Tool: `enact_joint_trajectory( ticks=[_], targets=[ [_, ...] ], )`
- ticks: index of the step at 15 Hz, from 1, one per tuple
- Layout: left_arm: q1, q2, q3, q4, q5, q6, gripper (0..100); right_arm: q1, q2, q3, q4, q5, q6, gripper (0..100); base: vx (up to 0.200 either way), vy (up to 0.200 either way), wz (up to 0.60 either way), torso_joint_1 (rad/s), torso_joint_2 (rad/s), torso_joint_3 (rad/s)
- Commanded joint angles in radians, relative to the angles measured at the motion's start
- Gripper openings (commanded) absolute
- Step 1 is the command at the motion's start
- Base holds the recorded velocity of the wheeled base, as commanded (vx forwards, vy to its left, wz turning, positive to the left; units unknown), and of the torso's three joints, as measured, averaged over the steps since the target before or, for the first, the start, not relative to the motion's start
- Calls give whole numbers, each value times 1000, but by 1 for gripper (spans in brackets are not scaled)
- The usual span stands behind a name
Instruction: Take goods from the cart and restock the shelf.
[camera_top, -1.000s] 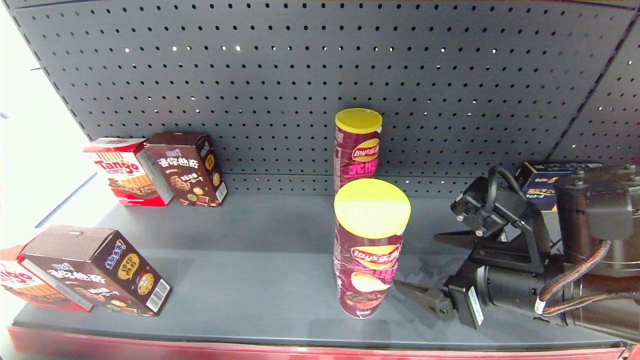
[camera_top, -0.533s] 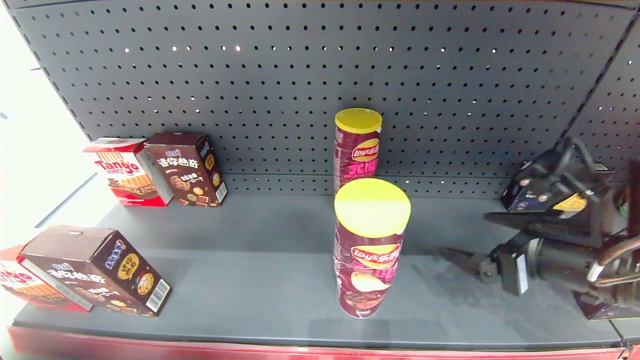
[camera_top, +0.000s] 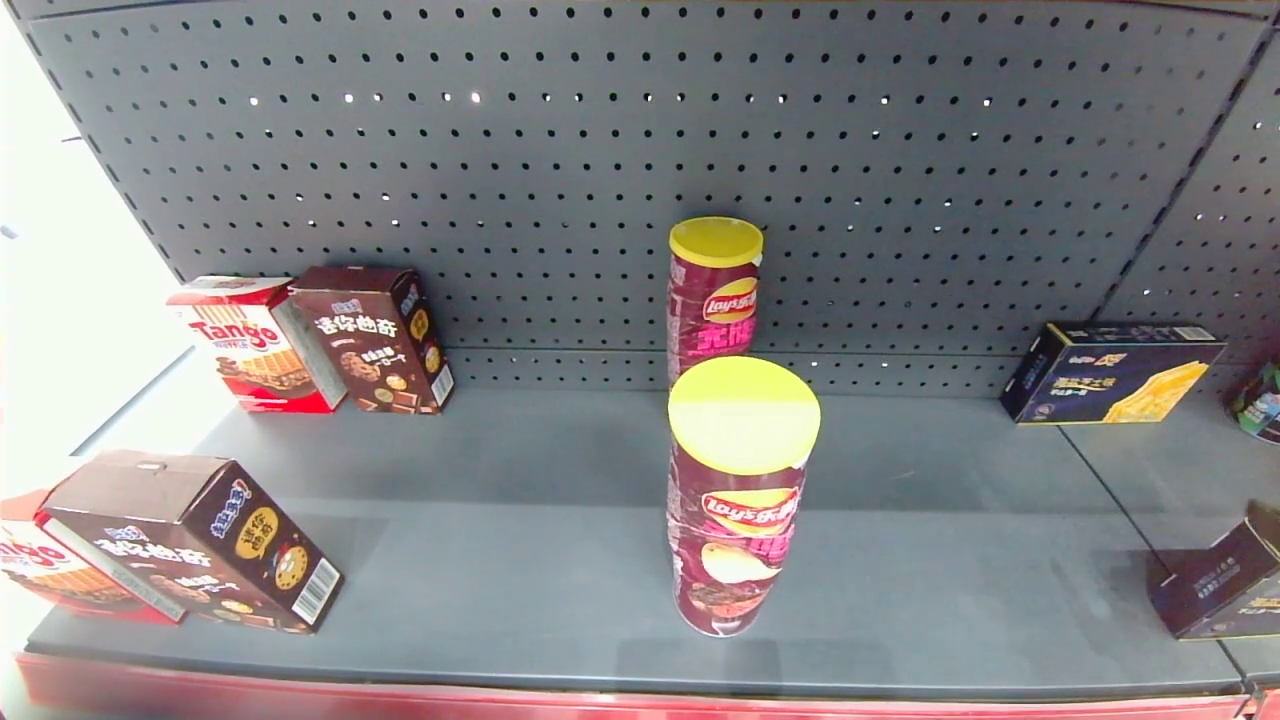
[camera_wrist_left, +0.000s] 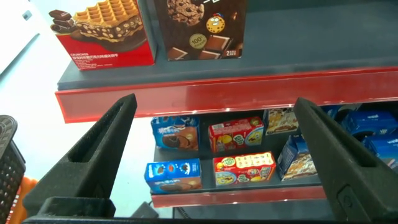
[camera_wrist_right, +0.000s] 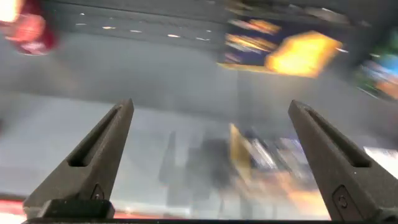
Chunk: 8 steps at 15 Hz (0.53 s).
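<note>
Two maroon chip cans with yellow lids stand upright mid-shelf, the front can (camera_top: 740, 500) directly ahead of the rear can (camera_top: 713, 295) by the pegboard. The grey shelf (camera_top: 500, 520) also holds boxes at both ends. My right gripper (camera_wrist_right: 211, 104) is open and empty, off to the shelf's right side, facing a blue and yellow box (camera_wrist_right: 292, 53) and a dark box (camera_wrist_right: 261, 155). My left gripper (camera_wrist_left: 214, 102) is open and empty, low in front of the shelf's red front edge (camera_wrist_left: 224, 93), under a waffle box (camera_wrist_left: 102, 28) and a cookie box (camera_wrist_left: 199, 28).
A red wafer box (camera_top: 250, 345) and a brown cookie box (camera_top: 375, 335) stand at the back left, with two more boxes (camera_top: 190, 540) at the front left. A blue box (camera_top: 1110, 372) lies back right. A lower shelf (camera_wrist_left: 236, 162) is stocked. A black mesh basket (camera_wrist_left: 7, 168) is beside the left gripper.
My right arm has drawn back to the right, away from the front chip can, and has left the head view. The can stays upright where it was.
</note>
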Motion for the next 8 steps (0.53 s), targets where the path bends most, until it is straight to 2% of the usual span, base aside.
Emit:
enact_joint_trajectory(
  ticks=[1, 6, 8],
  targets=[
    [-1, 2, -1, 3, -1, 0, 100, -100, -324, 170, 39, 17, -18, 100, 0, 0, 0, 0, 0, 0],
    [1, 2, 0, 0, -1, 0, 100, -80, -600, 213, 309, 64, -33, 100, 0, 0, 0, 0, 0, 0],
    [1, 2, -1, 0, -1, 0, 100, -80, -600, 303, 216, 64, -19, 100, 0, 0, 0, 0, 0, 0]
  ],
)
